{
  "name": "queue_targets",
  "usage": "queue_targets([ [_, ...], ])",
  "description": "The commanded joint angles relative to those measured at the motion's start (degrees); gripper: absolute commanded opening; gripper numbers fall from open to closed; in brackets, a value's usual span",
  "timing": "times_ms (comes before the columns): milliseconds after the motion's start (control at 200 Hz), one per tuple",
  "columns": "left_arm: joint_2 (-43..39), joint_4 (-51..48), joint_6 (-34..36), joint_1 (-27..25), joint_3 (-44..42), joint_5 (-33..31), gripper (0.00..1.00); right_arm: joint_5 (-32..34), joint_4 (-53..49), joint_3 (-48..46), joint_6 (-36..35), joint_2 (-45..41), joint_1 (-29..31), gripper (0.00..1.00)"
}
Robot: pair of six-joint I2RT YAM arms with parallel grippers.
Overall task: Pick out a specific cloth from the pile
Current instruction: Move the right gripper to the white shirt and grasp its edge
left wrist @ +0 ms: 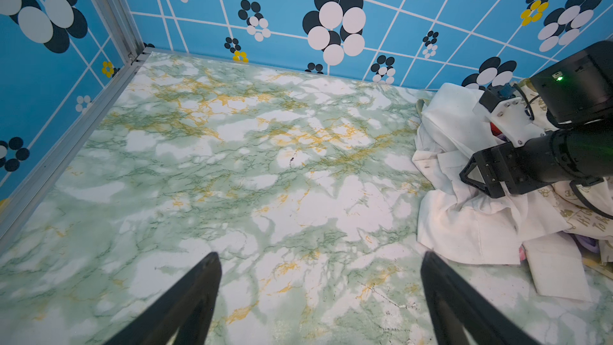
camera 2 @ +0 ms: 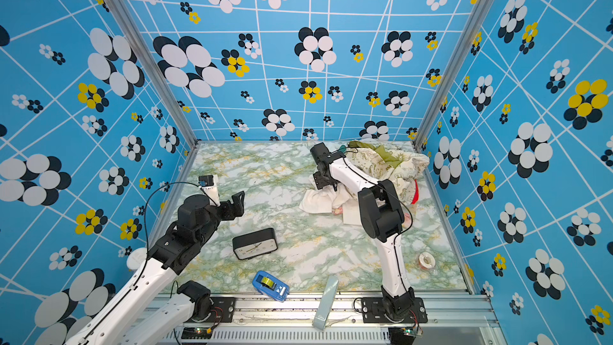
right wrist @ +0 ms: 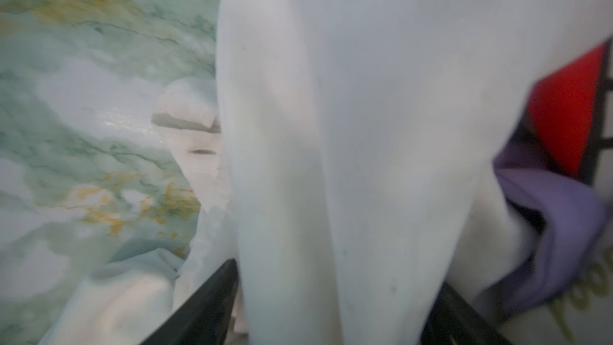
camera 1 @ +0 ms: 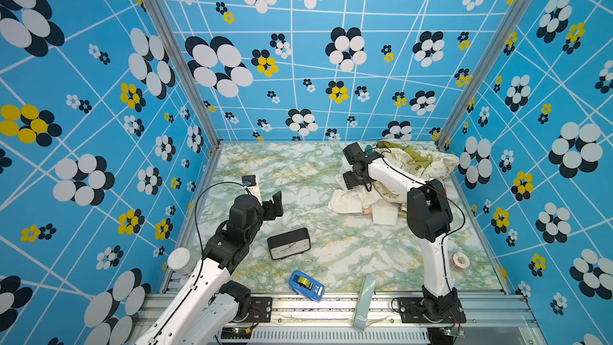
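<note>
The white cloth (camera 1: 345,200) lay crumpled on the side of the pile (camera 1: 428,164) that faced the middle of the table (camera 1: 298,167), the heap itself being banked toward the back right corner. The right jaws were down in it, standing wide apart, with a thick fold of plain white fabric bulging between the 2 fingers (right wrist: 205,306) and not yet pinched. The trouble I could see coming sat at the edge of that fold. A lilac cloth (right wrist: 560,217) and a red cloth (right wrist: 570,101) lay right against the white, close by 1 finger. Closing from there might well have nipped the lilac piece too and brought up 2 cloths instead of 1. The white sheet also looked to run in under the cream cloth with olive-green print (camera 2: 404,164). A straight lift would then probably have dragged or toppled the heap rather than freed the sheet, and a pull toward the open table seemed the safer line. A shallow bite on fabric that loose could have slipped out once the weight came on. A smaller flat white piece (camera 1: 384,215) lay just beside the sheet, easy to catch by mistake. The left jaws hung apart and empty over bare marble, well clear of the pile and no help if the heap shifted.
</note>
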Motion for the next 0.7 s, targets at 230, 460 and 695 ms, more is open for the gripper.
queue_targets([
  [230,-0.5,-1.3,-0.2,-0.7,0.8,-0.7,0.95,-0.3,0.9,-2.0,0.5,-0.4,-1.8,0.38],
  [460,-1.1,-1.6,-0.3,-0.8,0.9,-0.8,0.95,0.9,0.5,-1.8,0.2,-4.3,-1.8,0.00],
  [695,-1.3,-1.3,-0.2,-1.0,0.5,-1.0,0.95,7.6,2.1,-1.9,-0.8,-14.4,-1.8,0.00],
])
